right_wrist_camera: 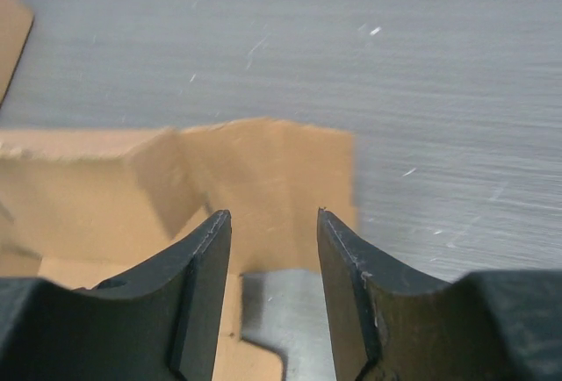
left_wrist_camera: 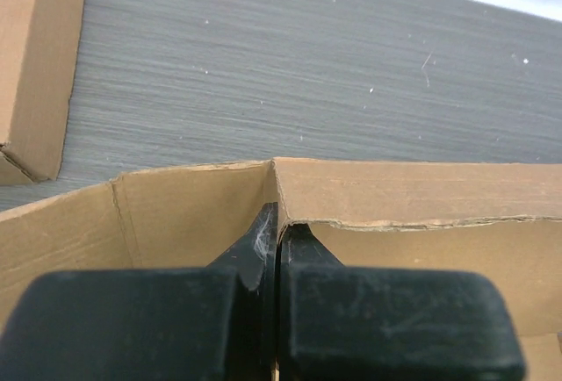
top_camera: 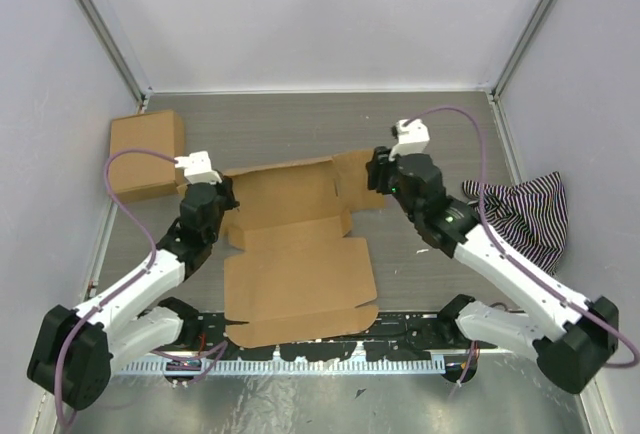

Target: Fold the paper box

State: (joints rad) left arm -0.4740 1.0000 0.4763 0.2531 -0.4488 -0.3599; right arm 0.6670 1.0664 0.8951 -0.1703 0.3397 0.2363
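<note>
Early stage of folding box (top_camera: pixel 300 274).
Raised only at 12 o'clock edge; sides, lid unfolded. Left pincer (left_wrist_camera: pixel 277 223) closed there, right pincer (right_wrist_camera: pixel 274 219) open.

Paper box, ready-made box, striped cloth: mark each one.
paper box (top_camera: pixel 300 279): top external view, large near panel.
ready-made box (top_camera: pixel 147 149): top external view, top face.
striped cloth (top_camera: pixel 525 216): top external view, middle folds.

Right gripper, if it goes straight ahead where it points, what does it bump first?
Probably a raised flap of the paper box, standing just ahead of the open right gripper.
</note>
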